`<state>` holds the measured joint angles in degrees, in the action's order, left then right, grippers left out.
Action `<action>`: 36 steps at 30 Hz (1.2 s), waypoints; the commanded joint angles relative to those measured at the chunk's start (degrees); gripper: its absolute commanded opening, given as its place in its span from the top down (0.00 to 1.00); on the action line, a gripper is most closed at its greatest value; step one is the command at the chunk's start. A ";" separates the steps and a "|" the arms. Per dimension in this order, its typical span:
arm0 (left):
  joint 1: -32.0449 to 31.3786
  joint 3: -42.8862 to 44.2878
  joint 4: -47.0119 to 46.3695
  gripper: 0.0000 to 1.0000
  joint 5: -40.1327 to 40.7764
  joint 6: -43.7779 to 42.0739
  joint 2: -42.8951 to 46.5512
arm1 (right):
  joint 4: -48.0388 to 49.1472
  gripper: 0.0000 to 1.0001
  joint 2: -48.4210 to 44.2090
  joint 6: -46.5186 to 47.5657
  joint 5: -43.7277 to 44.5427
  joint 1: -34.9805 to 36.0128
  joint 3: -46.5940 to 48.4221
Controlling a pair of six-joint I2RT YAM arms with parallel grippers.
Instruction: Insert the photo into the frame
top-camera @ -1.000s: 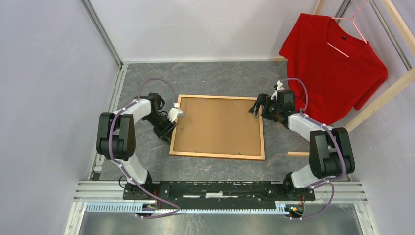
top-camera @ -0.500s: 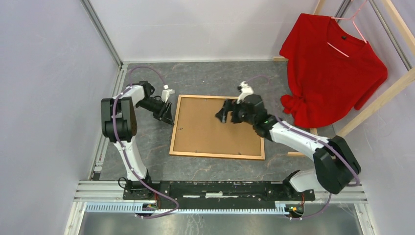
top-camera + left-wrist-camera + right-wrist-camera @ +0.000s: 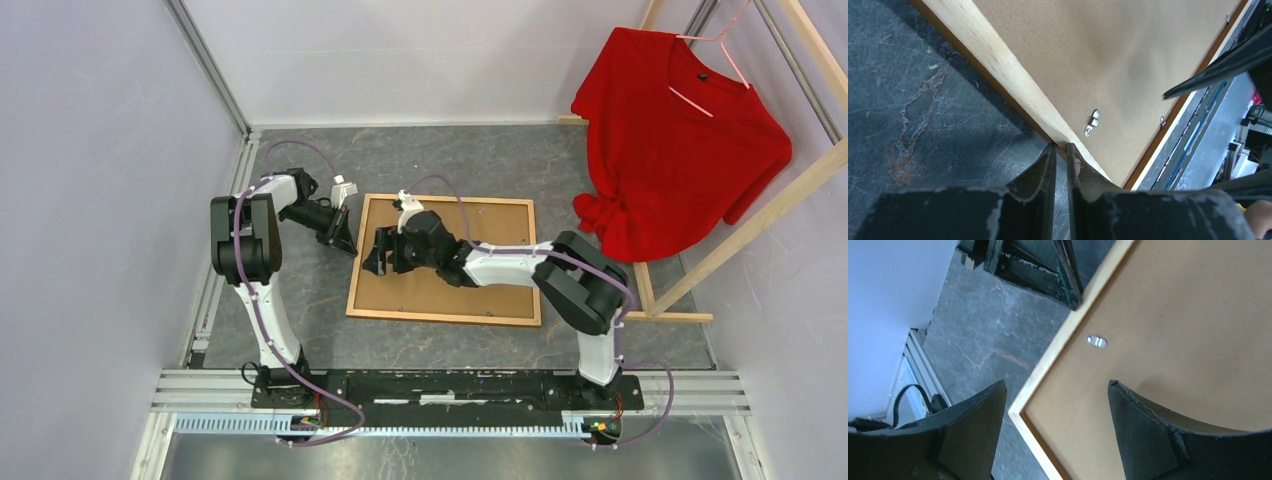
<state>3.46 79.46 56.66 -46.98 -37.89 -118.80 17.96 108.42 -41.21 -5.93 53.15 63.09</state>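
The frame [image 3: 440, 318] lies flat on the table, back side up, with a brown backing board [image 3: 490, 290] in it. The photo is not in view. My left gripper [image 3: 346, 240] is shut, with its tips against the outside of the frame's left rail [image 3: 998, 65]. In the left wrist view the gripper [image 3: 1061, 146] holds nothing. My right gripper [image 3: 378, 258] is open over the frame's left part. In the right wrist view the gripper [image 3: 1053, 387] straddles the pale rail [image 3: 1068, 335], with one finger over the board [image 3: 1188, 340] and the other over the table.
Small metal clips [image 3: 1092, 123] [image 3: 1096, 341] sit on the backing board near the left rail. A red shirt [image 3: 680, 130] hangs on a pale wooden rack [image 3: 780, 200] at the right. Grey walls stand left and behind. A metal rail [image 3: 450, 385] runs along the near edge.
My right arm swung left across the frame, from its right edge to its left part. My left gripper moved along the frame's left rail toward the top-left corner.
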 commanded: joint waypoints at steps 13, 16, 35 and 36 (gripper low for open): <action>0.08 -1.05 -5.23 0.88 1.80 3.54 -0.21 | 3.08 0.22 11.85 -5.02 -4.33 1.57 10.25; 0.09 -1.35 -5.91 0.88 2.19 3.56 -0.18 | 3.20 0.22 12.68 -5.17 -4.43 1.58 10.51; 0.13 -2.31 -5.87 0.91 2.92 2.84 0.85 | 4.38 0.24 14.70 -5.50 -4.52 0.38 11.17; 0.14 -2.44 -5.86 0.91 2.94 2.82 0.85 | 4.38 0.24 14.84 -5.48 -4.59 0.30 11.25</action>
<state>3.84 78.35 55.20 -47.11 -34.87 -118.45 21.37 121.84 -46.70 -10.72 53.82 72.84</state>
